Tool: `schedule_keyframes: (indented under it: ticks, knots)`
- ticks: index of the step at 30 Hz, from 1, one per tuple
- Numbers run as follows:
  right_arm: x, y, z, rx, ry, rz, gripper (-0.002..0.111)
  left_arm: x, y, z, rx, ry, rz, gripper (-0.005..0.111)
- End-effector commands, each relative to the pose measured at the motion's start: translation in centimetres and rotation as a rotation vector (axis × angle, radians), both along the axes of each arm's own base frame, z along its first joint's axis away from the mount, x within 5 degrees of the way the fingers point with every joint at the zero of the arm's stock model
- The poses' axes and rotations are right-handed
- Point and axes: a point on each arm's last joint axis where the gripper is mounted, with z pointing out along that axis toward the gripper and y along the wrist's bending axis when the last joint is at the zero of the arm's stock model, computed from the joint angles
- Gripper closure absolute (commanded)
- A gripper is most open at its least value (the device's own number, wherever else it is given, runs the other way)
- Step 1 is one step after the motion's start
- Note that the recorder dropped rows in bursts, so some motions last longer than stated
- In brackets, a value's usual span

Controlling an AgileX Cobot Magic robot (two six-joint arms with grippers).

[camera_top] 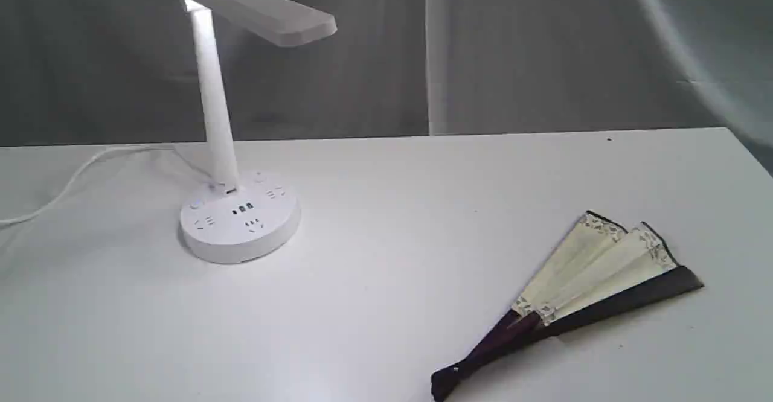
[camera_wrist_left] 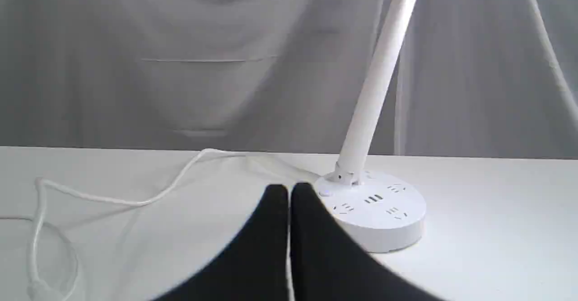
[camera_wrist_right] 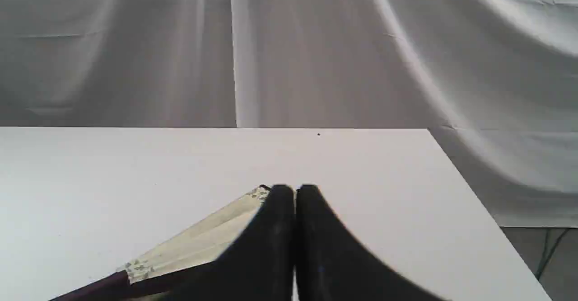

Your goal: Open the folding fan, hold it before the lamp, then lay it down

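Observation:
The folding fan [camera_top: 595,284] lies on the white table at the front right, only slightly spread, cream leaf toward the back right and dark maroon ribs running to its pivot at the front. The white lamp [camera_top: 232,130] stands at the back left, its flat head lit. Neither gripper shows in the exterior view. In the left wrist view my left gripper [camera_wrist_left: 289,191] is shut and empty, with the lamp base [camera_wrist_left: 384,215] just beyond its tips. In the right wrist view my right gripper [camera_wrist_right: 295,192] is shut and empty above the fan [camera_wrist_right: 198,242], apart from it.
The lamp's white cord [camera_top: 78,175] trails off to the left across the table [camera_top: 386,281]. A grey cloth backdrop [camera_top: 543,46] hangs behind the table. The table's right edge [camera_wrist_right: 474,192] drops off near the fan.

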Motion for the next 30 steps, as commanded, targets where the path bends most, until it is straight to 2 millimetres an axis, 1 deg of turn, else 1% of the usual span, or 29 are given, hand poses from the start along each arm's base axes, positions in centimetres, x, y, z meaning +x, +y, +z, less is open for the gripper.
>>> schedule_keyframes:
  ticks: [1,8,10,15,17,20,21,23,27,30]
  knots:
    - [0.0,0.0,0.0,-0.016,-0.011,0.001,0.108,0.0,0.0,-0.1,-0.002,0.0,0.001,0.107]
    - [0.0,0.0,0.0,-0.016,-0.011,0.001,0.108,0.0,0.0,0.0,-0.017,-0.014,0.001,0.107]
    - [0.0,0.0,0.1,-0.017,-0.021,0.001,0.108,0.0,0.0,0.1,-0.044,-0.022,0.0,0.107]
    - [0.0,0.0,0.9,-0.015,-0.107,0.002,0.108,0.0,0.0,0.5,-0.072,-0.064,-0.004,0.107]
    - [0.0,0.0,0.9,-0.013,-0.112,0.002,0.108,0.0,0.0,0.6,-0.082,-0.082,-0.006,0.107]
    - [0.0,0.0,0.8,0.026,-0.107,0.001,0.108,0.0,0.0,0.2,-0.123,-0.036,-0.001,0.107]
    - [0.0,0.0,0.8,0.034,-0.099,0.001,0.108,-0.1,0.0,0.5,-0.125,-0.025,0.001,0.107]
    - [0.0,0.0,0.8,0.037,-0.082,0.0,0.108,-0.3,0.0,1.9,-0.129,-0.06,-0.001,0.107]
    - [-0.4,0.0,2.4,0.039,-0.088,0.0,0.108,-0.8,0.0,4.1,-0.125,-0.102,-0.001,0.107]
    - [-0.9,0.0,4.1,0.035,-0.089,-0.001,0.108,-1.4,0.1,5.4,-0.13,-0.073,0.006,0.107]
